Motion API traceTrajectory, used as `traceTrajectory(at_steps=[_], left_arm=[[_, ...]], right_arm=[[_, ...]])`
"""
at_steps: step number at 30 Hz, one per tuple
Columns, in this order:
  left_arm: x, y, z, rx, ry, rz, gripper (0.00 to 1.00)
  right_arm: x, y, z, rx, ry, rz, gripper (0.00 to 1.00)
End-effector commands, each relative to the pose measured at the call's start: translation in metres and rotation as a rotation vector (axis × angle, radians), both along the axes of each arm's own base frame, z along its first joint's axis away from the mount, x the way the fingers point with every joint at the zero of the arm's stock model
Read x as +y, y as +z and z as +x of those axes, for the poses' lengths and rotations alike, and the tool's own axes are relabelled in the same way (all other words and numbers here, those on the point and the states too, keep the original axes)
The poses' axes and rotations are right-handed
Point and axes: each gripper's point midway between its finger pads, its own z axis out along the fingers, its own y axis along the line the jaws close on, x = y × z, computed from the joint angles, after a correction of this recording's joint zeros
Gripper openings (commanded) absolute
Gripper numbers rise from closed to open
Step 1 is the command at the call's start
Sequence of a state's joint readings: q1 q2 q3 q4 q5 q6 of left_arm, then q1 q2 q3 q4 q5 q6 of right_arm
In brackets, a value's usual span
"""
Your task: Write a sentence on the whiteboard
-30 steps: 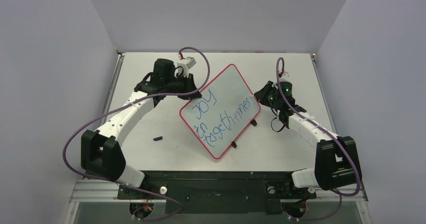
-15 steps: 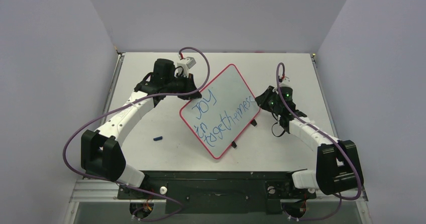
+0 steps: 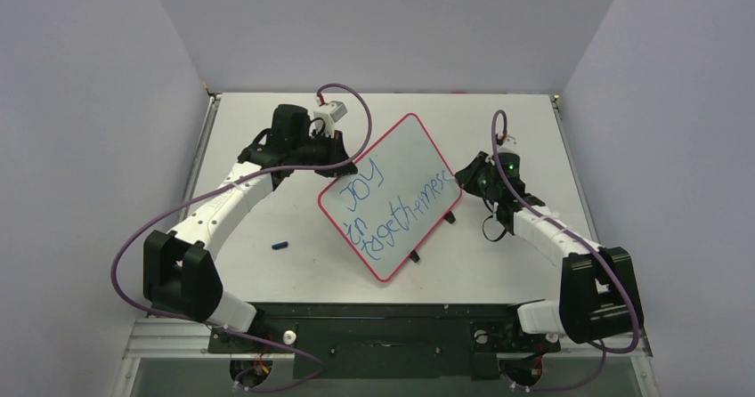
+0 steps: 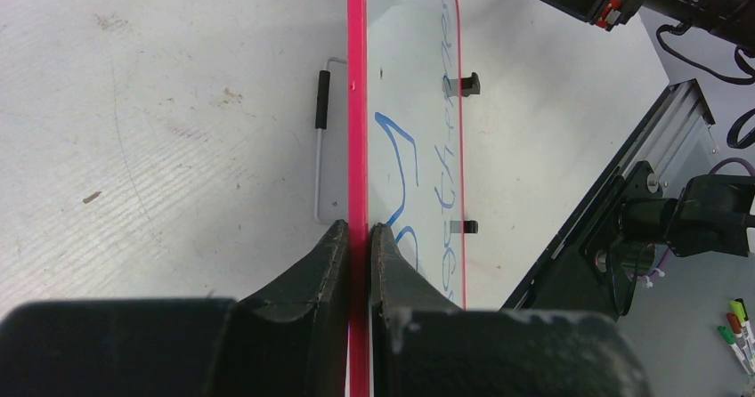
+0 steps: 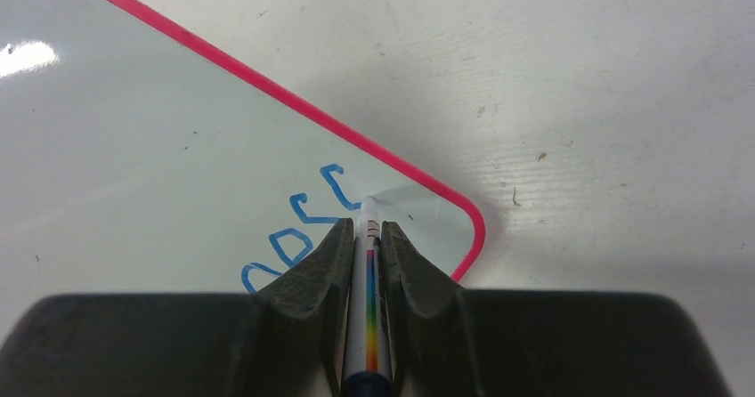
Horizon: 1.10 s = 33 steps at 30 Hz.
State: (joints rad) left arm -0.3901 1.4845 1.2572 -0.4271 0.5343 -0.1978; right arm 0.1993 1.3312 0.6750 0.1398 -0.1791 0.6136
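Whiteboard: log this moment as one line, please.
left end effector: shut on whiteboard frame | right end effector: shut on marker | marker tip: at board surface near rounded corner | writing: blue

Left gripper (image 4: 358, 230) pinched tight, right gripper (image 5: 366, 228) likewise

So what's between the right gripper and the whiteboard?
A marker, clamped in the right gripper, tip on the whiteboard; the right wrist view shows it.

Small blue cap (image 3: 280, 246) on scuffed white table (image 3: 312, 268), coloured markers (image 4: 735, 328) beyond its edge, grey walls (image 3: 89, 103)
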Motion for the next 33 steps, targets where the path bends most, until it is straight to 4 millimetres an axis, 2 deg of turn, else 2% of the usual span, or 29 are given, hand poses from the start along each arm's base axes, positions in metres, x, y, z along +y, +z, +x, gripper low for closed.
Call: traceTrajectory(at_steps=[1, 19, 25, 27, 30, 33], left_arm=[[0.003, 0.019, 0.004, -0.116, -0.014, 0.014, 0.0], [0.004, 0.021, 0.003, -0.12, -0.014, 0.011, 0.0], [0.004, 0.02, 0.002, -0.119, -0.012, 0.012, 0.0], [0.004, 0.02, 0.002, -0.118, -0.013, 0.012, 0.0], [0.005, 0.019, 0.002, -0.118, -0.01, 0.014, 0.0], [0.006, 0.02, 0.001, -0.118, -0.004, 0.019, 0.0]], right_arm=[[-0.004, 0.004, 0.009, -0.006, -0.017, -0.014, 0.0], [-0.001, -0.019, -0.022, 0.038, 0.012, -0.016, 0.0], [0.012, -0.02, -0.031, 0.041, 0.056, -0.017, 0.0], [0.018, -0.013, -0.032, 0.03, 0.074, -0.01, 0.0], [0.021, 0.009, -0.033, -0.009, 0.086, -0.001, 0.0], [0.019, 0.043, -0.035, -0.079, 0.084, -0.001, 0.0]])
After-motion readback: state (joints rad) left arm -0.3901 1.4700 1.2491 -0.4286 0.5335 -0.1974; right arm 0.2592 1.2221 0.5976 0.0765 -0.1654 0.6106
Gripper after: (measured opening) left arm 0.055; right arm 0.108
